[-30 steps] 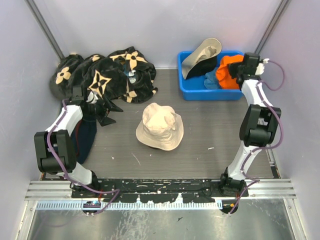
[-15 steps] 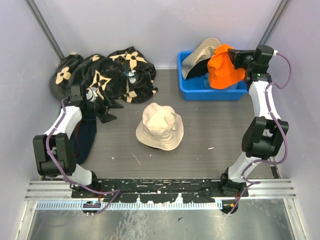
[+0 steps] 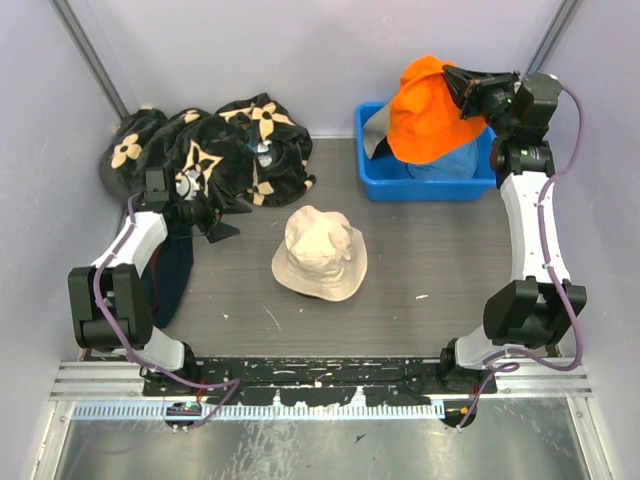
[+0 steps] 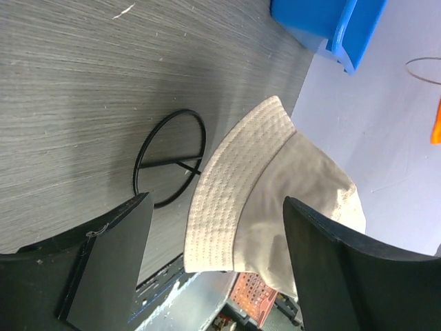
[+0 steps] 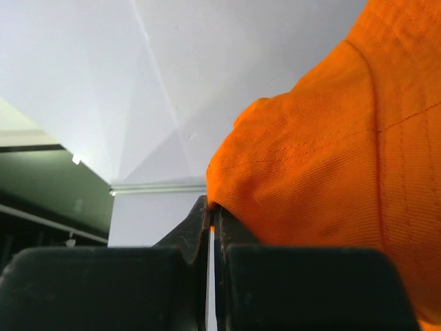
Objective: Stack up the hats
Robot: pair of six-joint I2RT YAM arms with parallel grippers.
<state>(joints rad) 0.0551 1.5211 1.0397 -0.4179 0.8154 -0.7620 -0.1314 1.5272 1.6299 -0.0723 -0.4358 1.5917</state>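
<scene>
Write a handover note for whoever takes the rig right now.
Left gripper: open, empty, by the flower-print cloth.
Right gripper: shut on the orange hat, held above the blue bin.
Beige hat sits mid-table; light blue hat in the bin.
Done: nothing stacked.
Left: probably set orange on beige, then the rest.

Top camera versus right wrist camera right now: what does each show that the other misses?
Top only: the beige hat lying on the table, the blue bin, and the orange hat hanging above it. Right wrist only: close up, the right pincer shut on a thin fold of the hat's edge. Both: the orange hat in that pincer's grip.
</scene>
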